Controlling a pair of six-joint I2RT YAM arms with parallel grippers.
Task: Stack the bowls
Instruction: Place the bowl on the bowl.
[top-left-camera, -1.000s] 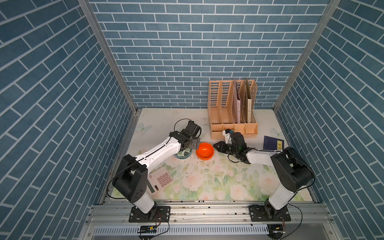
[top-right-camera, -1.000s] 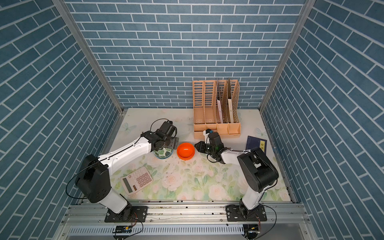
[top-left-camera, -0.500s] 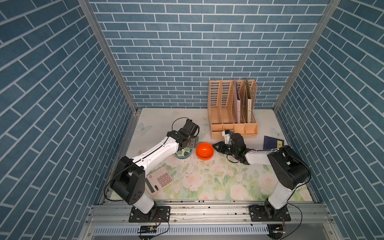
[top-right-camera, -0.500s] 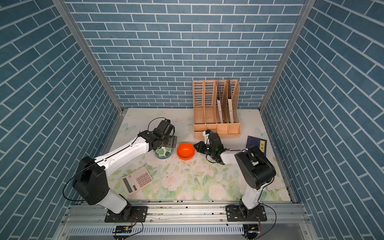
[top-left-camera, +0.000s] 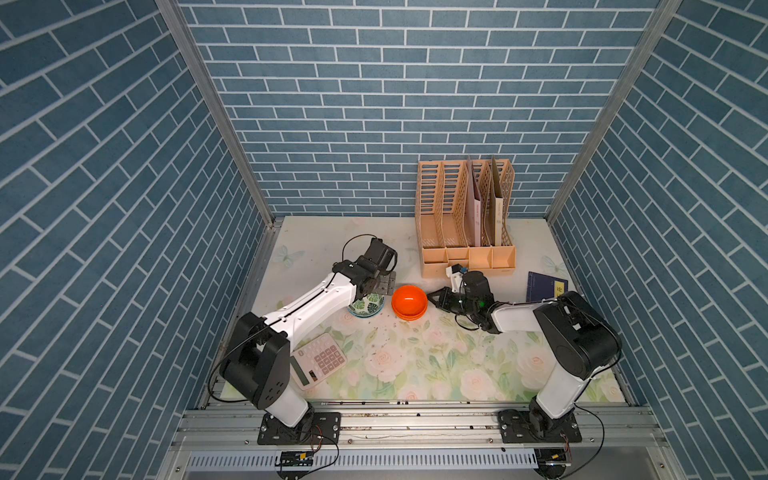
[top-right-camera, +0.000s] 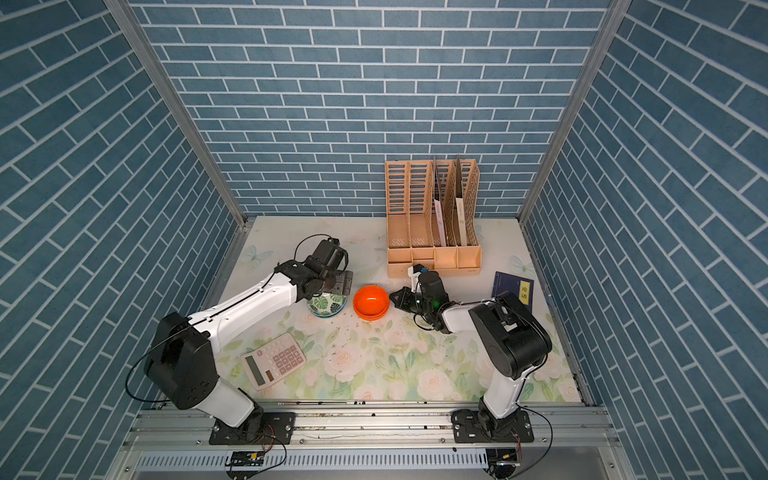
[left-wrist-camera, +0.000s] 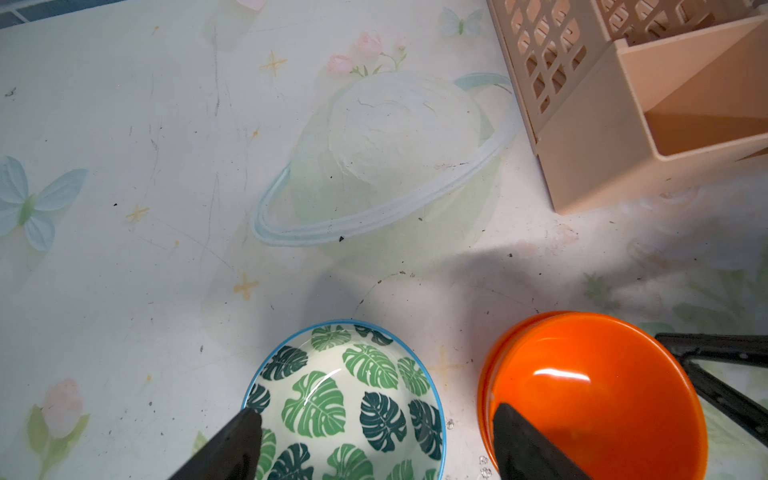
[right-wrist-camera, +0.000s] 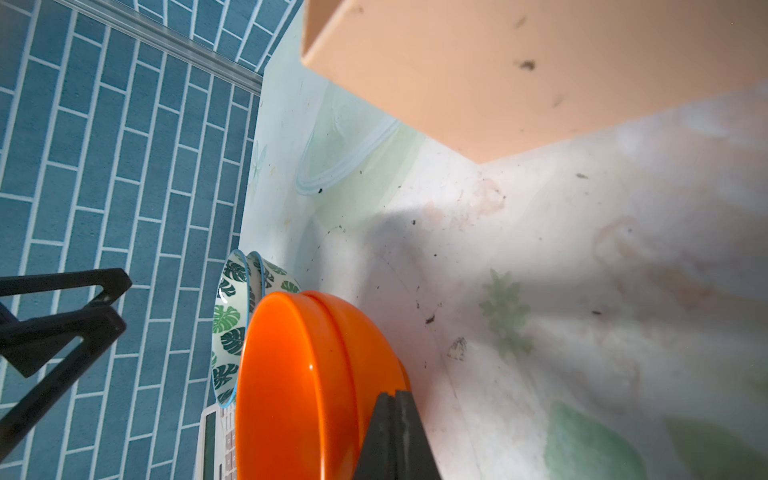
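Observation:
Two orange bowls (top-left-camera: 409, 301) (top-right-camera: 371, 301) sit nested on the mat. Just left of them two leaf-print bowls (top-left-camera: 368, 306) (top-right-camera: 328, 305) are nested as well; the right wrist view shows both stacks' double rims (right-wrist-camera: 226, 328) (right-wrist-camera: 291, 374). My left gripper (top-left-camera: 384, 284) (left-wrist-camera: 378, 417) hangs open above, one finger over the leaf bowl (left-wrist-camera: 345, 399), the other over the orange bowl (left-wrist-camera: 582, 386), holding nothing. My right gripper (top-left-camera: 430, 297) (right-wrist-camera: 395, 392) is shut and empty, its tips against the orange stack's outer wall.
A tan file rack (top-left-camera: 465, 220) (top-right-camera: 432, 216) stands behind the right gripper. A dark blue notebook (top-left-camera: 546, 286) lies at the right. A pink calculator (top-left-camera: 318, 360) lies front left by the left arm's base. Brick walls enclose three sides.
The right gripper's fingers have closed together beside the orange stack. The left gripper has drifted slightly toward the back, still open. The bowls have not moved.

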